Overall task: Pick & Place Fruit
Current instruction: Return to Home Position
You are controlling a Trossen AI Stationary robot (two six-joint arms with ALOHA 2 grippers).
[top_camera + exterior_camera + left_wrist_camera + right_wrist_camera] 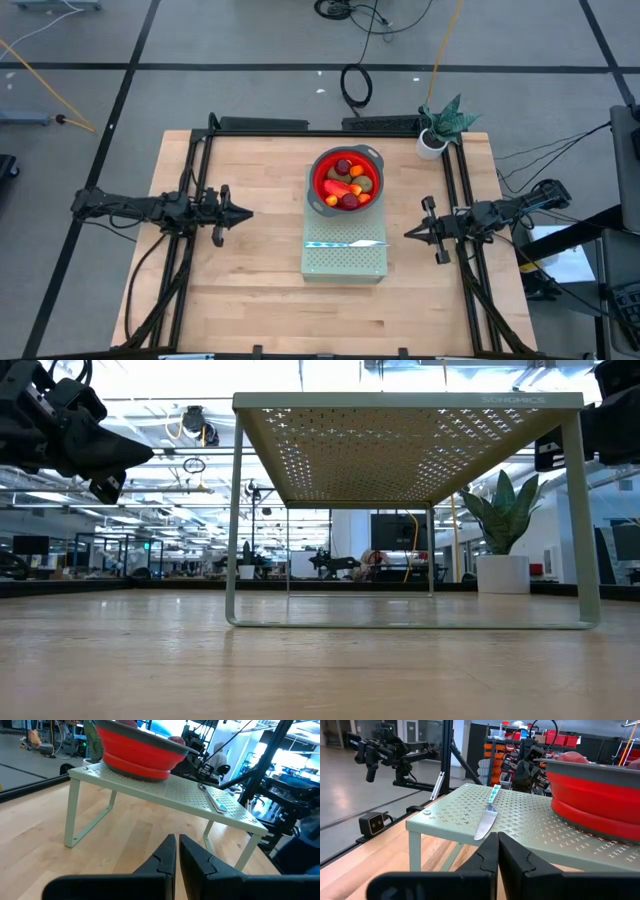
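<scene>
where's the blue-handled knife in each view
High view: knife on the shelf, beside the red bowl.
Low view: not in it; shelf seen from below.
Left wrist view: knife on the shelf top.
Right wrist view: knife on the shelf top.
Shared landmark: the shelf.

Even overhead light falls bright on the wooden table (250, 290), with no hard shadows; the shelf (345, 262) throws only a faint one. In the low view ceiling lamps (150, 380) burn out to white, leaving the shelf's underside darker. The left gripper (177, 840) carries a dull sheen, white glare fills the room beyond the red bowl (135, 750), and the right wrist view's background is dim
</scene>
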